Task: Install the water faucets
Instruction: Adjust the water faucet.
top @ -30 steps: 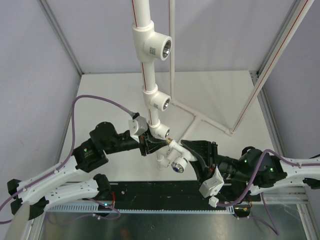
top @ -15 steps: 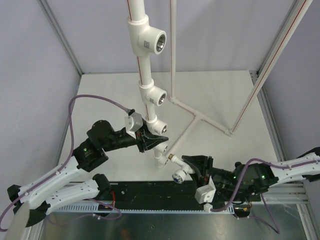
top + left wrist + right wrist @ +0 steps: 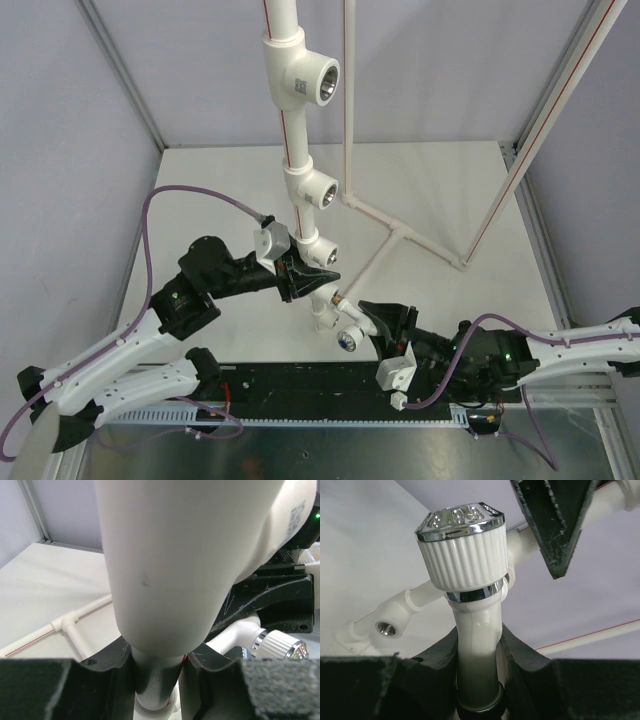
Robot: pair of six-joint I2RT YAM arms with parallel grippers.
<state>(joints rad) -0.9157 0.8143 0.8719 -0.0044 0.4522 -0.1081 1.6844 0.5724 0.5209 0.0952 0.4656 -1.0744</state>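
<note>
- The right gripper [image 3: 373,320] is closed tight on the water faucet [image 3: 470,615]; its jaws pinch the white stem just below the ribbed knob [image 3: 462,550]
- The faucet is held above the near middle of the table [image 3: 440,190], just right of the pipe frame [image 3: 290,140]; its brass end points far-left, near the second-lowest tee socket [image 3: 322,256]
- The left gripper [image 3: 303,279] is clamped on the frame's upright pipe, just above that socket; the jaws are nearly closed around it

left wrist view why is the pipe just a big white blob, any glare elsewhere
Left wrist: the pipe sits right against the lens, soft and featureless; right wrist: the chrome cap of the faucet shows bright reflections; top external: evenly lit and sharp.
</note>
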